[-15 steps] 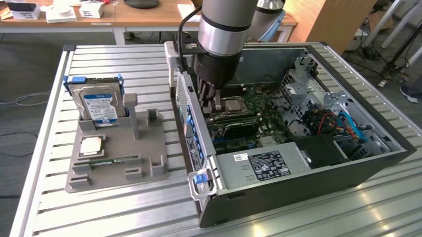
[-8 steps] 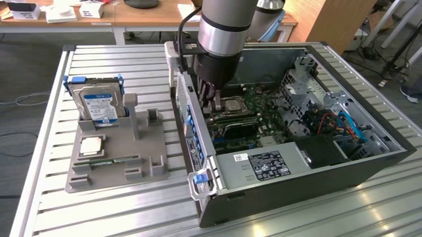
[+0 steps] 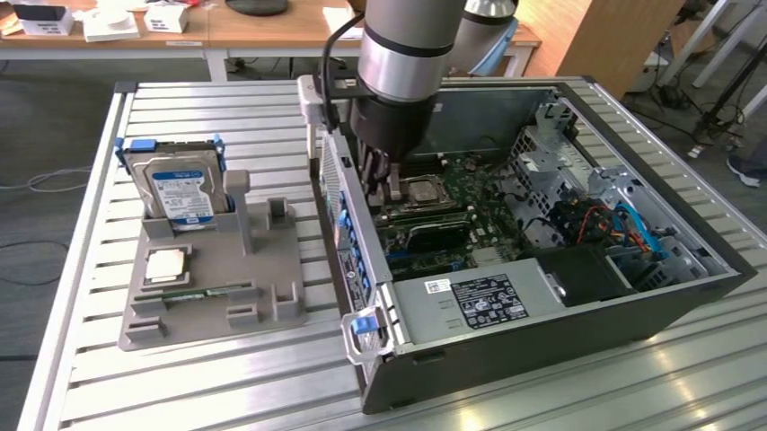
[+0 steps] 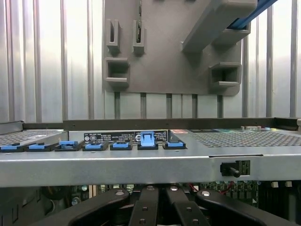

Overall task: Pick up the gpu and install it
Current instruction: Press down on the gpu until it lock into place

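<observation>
My gripper (image 3: 386,193) reaches down into the open computer case (image 3: 540,332), close to its rear wall and beside the silvery processor socket (image 3: 422,190). In the wrist view the black gripper (image 4: 157,205) stands with its finger links drawn together, shut, just inside the case's rear wall (image 4: 141,165). My own arm and that wall cover the fingertips, so I cannot tell whether anything is pinched between them. The gpu is hidden from me.
A grey holder (image 3: 215,269) lies on the slatted table at the exterior view's left, with a silver hard drive (image 3: 180,189) upright in it, a square chip (image 3: 165,265) and a slim green stick (image 3: 192,294). Blue slot latches (image 4: 121,146) line the rear wall. Cables and a drive cage fill the case's right side.
</observation>
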`<state>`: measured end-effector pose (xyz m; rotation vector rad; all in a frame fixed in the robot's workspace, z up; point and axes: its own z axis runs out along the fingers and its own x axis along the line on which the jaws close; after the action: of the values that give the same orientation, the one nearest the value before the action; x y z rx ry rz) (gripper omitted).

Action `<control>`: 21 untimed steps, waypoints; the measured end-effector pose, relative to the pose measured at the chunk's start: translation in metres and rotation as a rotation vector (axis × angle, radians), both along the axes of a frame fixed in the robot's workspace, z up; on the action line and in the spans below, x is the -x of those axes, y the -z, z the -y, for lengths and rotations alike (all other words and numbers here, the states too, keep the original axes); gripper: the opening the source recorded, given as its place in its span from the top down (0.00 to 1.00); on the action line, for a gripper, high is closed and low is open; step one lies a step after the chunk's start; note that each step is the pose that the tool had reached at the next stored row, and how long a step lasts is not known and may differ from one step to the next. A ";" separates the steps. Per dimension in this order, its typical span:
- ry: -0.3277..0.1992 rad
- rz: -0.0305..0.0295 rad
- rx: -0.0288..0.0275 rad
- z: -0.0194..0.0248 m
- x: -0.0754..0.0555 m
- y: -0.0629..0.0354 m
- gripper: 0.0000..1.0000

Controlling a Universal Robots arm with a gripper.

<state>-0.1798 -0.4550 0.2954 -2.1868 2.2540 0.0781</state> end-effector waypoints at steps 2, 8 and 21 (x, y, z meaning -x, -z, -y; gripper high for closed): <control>0.000 -0.0009 0.0012 -0.0006 0.000 -0.0009 0.89; 0.000 0.0007 -0.0012 -0.0010 0.000 -0.0010 0.89; 0.003 0.0005 -0.0016 -0.0008 -0.002 -0.0126 0.89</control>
<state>-0.1781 -0.4543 0.3080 -2.1827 2.2559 0.0793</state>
